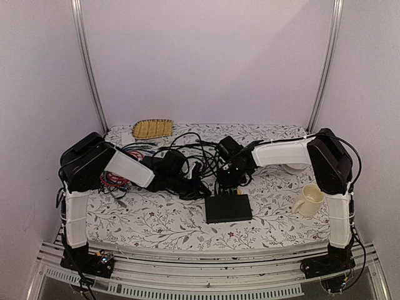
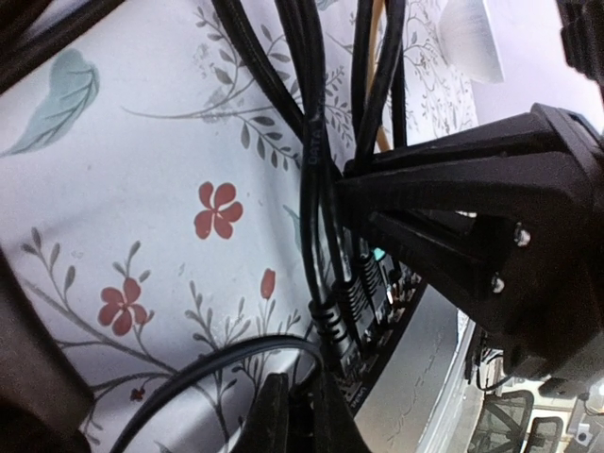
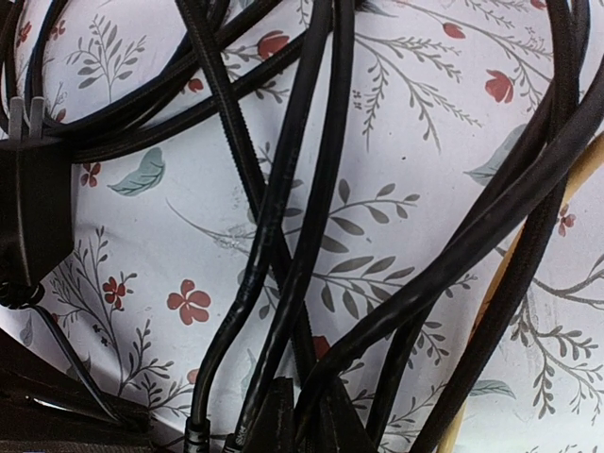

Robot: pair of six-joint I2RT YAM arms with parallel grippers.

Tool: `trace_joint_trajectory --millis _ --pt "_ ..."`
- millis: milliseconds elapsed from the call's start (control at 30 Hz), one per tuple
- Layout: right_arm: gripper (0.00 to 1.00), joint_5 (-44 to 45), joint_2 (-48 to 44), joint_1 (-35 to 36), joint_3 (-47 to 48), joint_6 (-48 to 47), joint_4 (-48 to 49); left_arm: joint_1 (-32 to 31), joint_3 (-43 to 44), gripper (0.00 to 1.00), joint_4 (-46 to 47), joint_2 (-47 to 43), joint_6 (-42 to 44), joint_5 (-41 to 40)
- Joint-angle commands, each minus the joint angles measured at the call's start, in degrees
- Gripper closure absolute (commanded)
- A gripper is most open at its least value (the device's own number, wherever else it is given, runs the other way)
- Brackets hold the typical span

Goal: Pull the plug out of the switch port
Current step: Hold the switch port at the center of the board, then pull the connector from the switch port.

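We see the switch [image 1: 229, 208] flat on the counter [image 1: 156, 219], just on the near side of the R pincer [image 1: 226, 182] and to the near right of the L pincer [image 2: 297, 425]. Its socket edge faces away from the arm bases, twd both pincers. In the L wrist view, a few black plugs [image 2: 347, 307] sit side by side in that edge, just ahead of the L pincer's tips, w/ a green light beside them. The R pincer's black body reaches in from the right in that view, its tip right at the cables [image 3: 283, 189] just above the plugs. L pincer: fingers close together w/ only a thin gap, and a cable loops just in front; we can't tell if anything is pinched. R pincer: fingers also near-closed amid crossing cables, and we can't tell if they grip one. A black adapter [image 3: 33, 212] lies to the left in the R wrist view. A cup [image 1: 309, 200] stands well to the R pincer's right, and a woven mat [image 1: 153, 128] lies beyond the L pincer at the far edge.
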Motion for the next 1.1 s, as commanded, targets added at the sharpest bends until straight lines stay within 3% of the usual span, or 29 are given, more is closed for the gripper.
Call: trace_joint_trajectory --millis 0,1067 --pt "0.95 -0.39 -0.22 -0.26 -1.84 -0.99 -2.22 0.26 -1.94 1.00 1.58 1.41 -0.15 1.61" --pt "0.97 -0.47 -0.40 0.17 -2.45 -1.58 -2.12 4.13 -4.09 1.00 10.13 2.34 -4.08 8.09"
